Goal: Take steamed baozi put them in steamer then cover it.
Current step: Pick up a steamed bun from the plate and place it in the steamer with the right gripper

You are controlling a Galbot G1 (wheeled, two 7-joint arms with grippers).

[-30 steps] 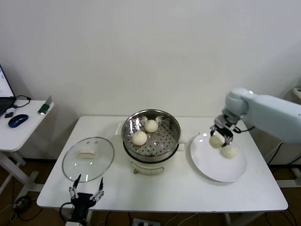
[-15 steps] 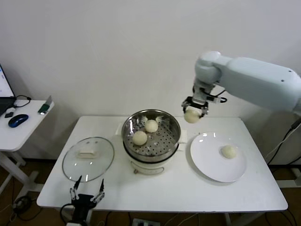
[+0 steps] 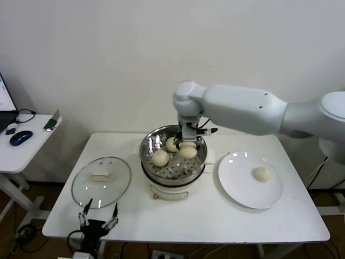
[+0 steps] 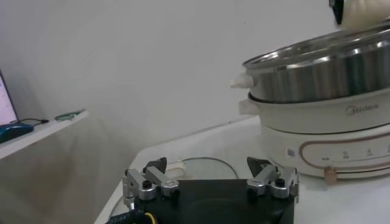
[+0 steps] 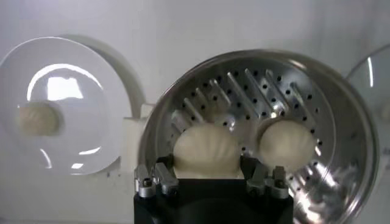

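Four baozi are in sight, though none shows whole from every camera. Two lie loose on the perforated tray of the steamer [image 3: 173,156]: one baozi [image 3: 160,158] toward the robot's left, a second baozi [image 3: 172,144] further back, partly hidden behind the right gripper [image 3: 187,144]. That gripper hangs over the pot's opening, its fingers [image 5: 157,179] pressed on either side of a third baozi [image 5: 207,151], closed only as far as the bun allows. From the right wrist view the bun's lower edge is cut off by the gripper's black body, so whether it touches the tray cannot be told. The fourth baozi [image 3: 262,173] sits alone on the white plate [image 3: 240,186], just beside the steamer on the robot's right.

Off to the pot's left, the glass cover [image 3: 101,182] lies flat on the white table [image 3: 194,221], cream handle up, not touching the pot. The left gripper [image 3: 99,220] is parked low at the table's near edge, below the cover, jaws spread wide and holding nothing; its arm is out of sight below the head view. In the left wrist view only a sliver of the cover shows behind the left gripper, and the steamer's base is cut off at the edge.

A side desk [image 3: 21,148] with a blue mouse [image 3: 20,138] is only partly visible.
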